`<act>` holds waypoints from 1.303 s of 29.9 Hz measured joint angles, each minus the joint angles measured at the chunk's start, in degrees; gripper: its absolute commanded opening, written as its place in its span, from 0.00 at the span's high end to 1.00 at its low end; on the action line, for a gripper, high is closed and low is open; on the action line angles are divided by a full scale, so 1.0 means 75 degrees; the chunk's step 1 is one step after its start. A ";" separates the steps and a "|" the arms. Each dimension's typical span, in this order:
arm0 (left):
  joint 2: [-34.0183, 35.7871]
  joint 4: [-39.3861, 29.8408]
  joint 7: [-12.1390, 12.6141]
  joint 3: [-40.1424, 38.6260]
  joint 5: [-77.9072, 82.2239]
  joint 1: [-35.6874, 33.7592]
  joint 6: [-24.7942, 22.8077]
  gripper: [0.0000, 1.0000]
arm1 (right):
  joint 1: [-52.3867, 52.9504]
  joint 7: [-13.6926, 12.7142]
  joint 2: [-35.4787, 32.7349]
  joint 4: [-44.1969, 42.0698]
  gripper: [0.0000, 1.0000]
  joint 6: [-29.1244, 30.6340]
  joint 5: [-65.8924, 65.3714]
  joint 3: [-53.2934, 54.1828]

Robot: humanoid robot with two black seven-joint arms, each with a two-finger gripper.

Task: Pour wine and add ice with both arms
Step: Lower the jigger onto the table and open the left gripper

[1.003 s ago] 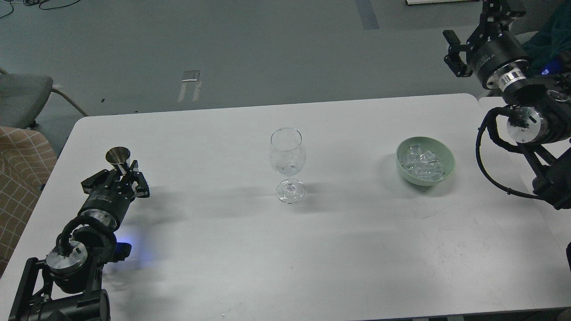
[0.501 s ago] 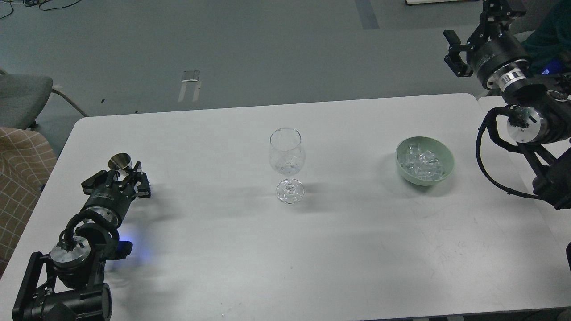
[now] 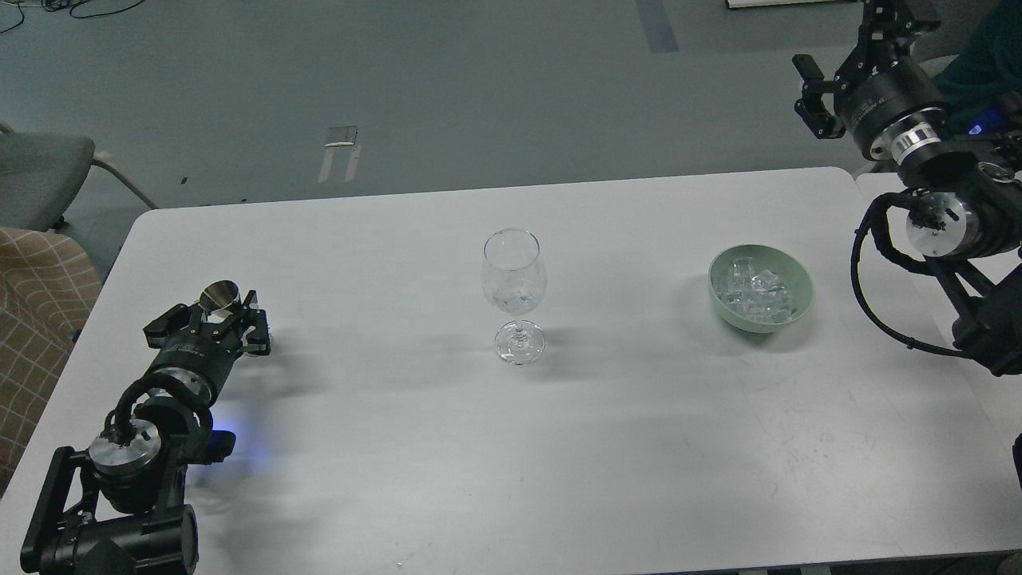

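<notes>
Your left jaws (image 3: 214, 319) have lowered the steel jigger (image 3: 219, 296), still clamped, toward the bench (image 3: 399, 447) near its left edge; right jaws (image 3: 814, 96) hang spread and empty; no wine sits in the central glass (image 3: 515, 271), ice (image 3: 757, 291) awaits in the bowl (image 3: 802, 299).

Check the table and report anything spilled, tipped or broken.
Nothing stands out. The wine glass stands upright on the table, the ice sits inside the green bowl, and no puddle or stray cube shows.
</notes>
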 measured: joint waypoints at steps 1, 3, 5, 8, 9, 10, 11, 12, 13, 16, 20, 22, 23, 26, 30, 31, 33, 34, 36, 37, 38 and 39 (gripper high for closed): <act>0.0005 0.0000 0.0000 0.0002 0.0006 -0.0003 0.0041 0.30 | 0.0000 0.0000 0.0000 0.0000 0.00 0.0000 0.0000 0.0000; 0.0009 0.0000 -0.0003 0.0003 0.0013 -0.0011 0.0118 0.27 | 0.0000 0.0000 0.0000 0.0000 0.00 0.0000 0.0000 0.0000; 0.0009 0.0000 -0.0003 0.0004 0.0015 -0.0012 0.0182 0.18 | 0.0000 0.0000 0.0000 0.0000 0.00 0.0000 0.0000 0.0000; 0.0009 0.0000 0.0014 0.0004 0.0019 -0.0012 0.0229 0.08 | 0.0000 0.0000 0.0000 0.0000 0.00 0.0000 0.0000 0.0000; 0.0012 -0.0001 0.0021 0.0009 0.0022 -0.0011 0.0233 0.05 | 0.0000 0.0000 0.0000 0.0000 0.00 0.0000 0.0000 0.0000; 0.0019 -0.0004 0.0028 0.0031 0.0024 -0.0005 0.0237 0.03 | 0.0000 0.0000 0.0000 0.0000 0.00 0.0000 0.0000 0.0000; 0.0023 -0.0009 0.0038 0.0062 0.0025 0.0002 0.0238 0.02 | 0.0000 0.0000 0.0000 0.0000 0.00 0.0000 0.0002 0.0000; 0.0032 -0.0022 0.0045 0.0105 0.0026 0.0010 0.0240 0.02 | 0.0000 0.0000 0.0000 0.0000 0.00 0.0000 0.0003 0.0000; 0.0052 -0.0050 0.0051 0.0142 0.0026 0.0028 0.0240 0.02 | 0.0000 0.0000 0.0000 0.0000 0.00 0.0000 0.0004 0.0000; 0.0182 -0.0140 0.0080 0.0184 0.0027 0.0104 0.0240 0.02 | 0.0000 0.0000 0.0000 0.0000 0.00 0.0000 0.0005 0.0007; 0.0343 -0.0310 0.0185 0.0194 0.0027 0.0207 0.0240 0.02 | 0.0000 0.0000 0.0000 0.0000 0.00 0.0000 0.0005 0.0012; 0.0411 -0.0462 0.0244 0.0194 0.0026 0.0320 0.0240 0.02 | 0.0000 0.0000 0.0000 0.0000 0.00 0.0000 0.0006 0.0012; 0.0432 -0.0506 0.0262 0.0194 0.0026 0.0370 0.0240 0.02 | 0.0000 0.0000 0.0000 0.0000 0.00 0.0000 0.0006 0.0012; 0.0470 -0.0595 0.0287 0.0194 0.0018 0.0498 0.0240 0.02 | 0.0000 0.0000 0.0000 0.0000 0.00 0.0000 0.0006 0.0012; 0.0498 -0.0836 0.0392 0.0192 0.0015 0.0751 0.0240 0.02 | 0.0001 0.0000 0.0000 0.0000 0.00 0.0000 0.0006 0.0012; 0.0498 -0.0895 0.0410 0.0192 0.0015 0.0821 0.0240 0.02 | 0.0001 0.0000 0.0000 0.0000 0.00 0.0000 0.0006 0.0012; 0.0497 -0.1136 0.0433 0.0189 0.0005 0.1028 0.0240 0.02 | 0.0001 0.0000 0.0000 0.0000 0.00 0.0000 0.0006 0.0012; 0.0496 -0.1234 0.0440 0.0187 -0.0009 0.1126 0.0241 0.02 | 0.0001 0.0000 0.0000 0.0000 0.00 0.0000 0.0006 0.0012; 0.0496 -0.1437 0.0464 0.0164 -0.0037 0.1381 0.0280 0.02 | 0.0006 0.0000 -0.0003 0.0000 0.00 0.0001 0.0006 0.0012; 0.0496 -0.1491 0.0484 0.0148 -0.0043 0.1475 0.0295 0.02 | 0.0009 0.0000 -0.0015 0.0000 0.00 0.0000 0.0006 0.0012; 0.0499 -0.1555 0.0520 0.0122 -0.0049 0.1584 0.0299 0.02 | 0.0011 0.0000 -0.0020 0.0000 0.00 0.0000 0.0006 0.0012; 0.0519 -0.1611 0.0569 0.0096 -0.0053 0.1694 0.0298 0.02 | 0.0013 0.0000 -0.0023 0.0000 0.00 0.0000 0.0006 0.0012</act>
